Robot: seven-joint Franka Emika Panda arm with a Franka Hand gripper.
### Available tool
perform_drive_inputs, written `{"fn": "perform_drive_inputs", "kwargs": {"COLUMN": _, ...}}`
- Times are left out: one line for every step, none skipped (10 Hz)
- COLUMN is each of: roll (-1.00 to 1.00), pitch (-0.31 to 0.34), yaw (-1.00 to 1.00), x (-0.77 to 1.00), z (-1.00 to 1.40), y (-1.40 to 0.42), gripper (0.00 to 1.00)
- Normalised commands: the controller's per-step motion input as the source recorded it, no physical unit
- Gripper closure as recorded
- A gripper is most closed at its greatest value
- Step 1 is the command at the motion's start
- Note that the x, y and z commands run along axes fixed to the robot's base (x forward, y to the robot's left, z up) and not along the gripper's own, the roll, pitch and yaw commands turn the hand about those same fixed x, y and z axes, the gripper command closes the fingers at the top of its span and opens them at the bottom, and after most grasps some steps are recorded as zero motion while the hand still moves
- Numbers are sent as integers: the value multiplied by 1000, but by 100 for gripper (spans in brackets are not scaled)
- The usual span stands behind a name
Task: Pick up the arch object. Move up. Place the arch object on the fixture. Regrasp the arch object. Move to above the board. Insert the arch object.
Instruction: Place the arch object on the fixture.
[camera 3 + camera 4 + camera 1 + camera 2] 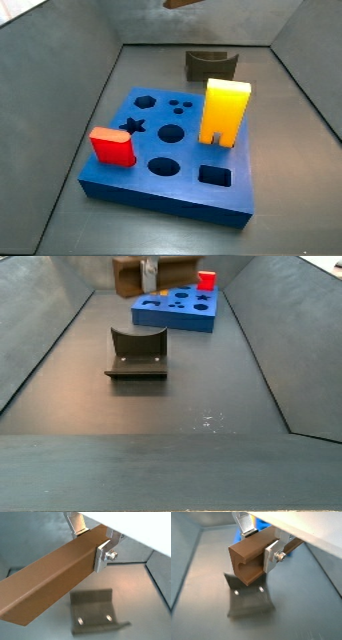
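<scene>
The arch object [246, 559] hangs high above the fixture [248, 599], pinched between the gripper [264, 544] fingers, which close on its sides. Lowered off-centre or tilted, it could catch the fixture's rim and twist in the grip, well short of the board [179, 309].

Yellow block [225, 111] stands upright in a slot, tall, notched at its base. Red block [112, 147] stands upright at the near left corner. Grey floor [160, 426], grey sloped walls [67, 70].
</scene>
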Motion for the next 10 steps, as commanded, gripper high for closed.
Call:
{"fn": "perform_drive_inputs", "kwargs": {"roll": -5, "pitch": 87, "yaw": 1000, "x": 490, "z": 39, "y": -561, "gripper": 100}}
{"fn": "perform_drive_inputs", "kwargs": {"roll": 1, "pitch": 98, "yaw": 1000, "x": 447, "z": 10, "y": -313, "gripper": 100}}
{"fn": "perform_drive_inputs", "kwargs": {"roll": 2, "pitch": 115, "yaw": 1000, "x": 411, "z": -20, "y": -89, "gripper": 100}}
{"fn": "perform_drive_inputs", "kwargs": {"roll": 2, "pitch": 128, "yaw": 1000, "x": 397, "z": -27, "y": -62, "gripper": 100}}
{"fn": "perform_drive_inputs", "kwargs": {"roll": 11, "pitch": 151, "yaw": 1000, "x": 365, "z": -20, "y": -45, "gripper": 100}}
{"fn": "perform_drive_inputs", "kwargs": {"roll": 16, "pitch": 165, "yaw": 1000, "x": 348, "z": -20, "y": -36, "gripper": 100}}
{"fn": "perform_drive_inputs", "kwargs": {"roll": 28, "pitch": 216, "yaw": 1000, "x": 316, "z": -25, "y": -22, "gripper": 100}}
{"fn": "perform_drive_inputs", "kwargs": {"roll": 40, "pitch": 258, "yaw": 1000, "x": 303, "z": -20, "y": -15, "gripper": 100}}
{"fn": "perform_drive_inputs", "kwargs": {"roll": 60, "pitch": 330, "yaw": 946, "x": 291, "z": -10, "y": -13, "gripper": 100}}
{"fn": "perform_drive_inputs", "kwargs": {"roll": -1000, "pitch": 208, "yaw": 723, "x": 99, "z": -299, "y": 529, "gripper": 100}}
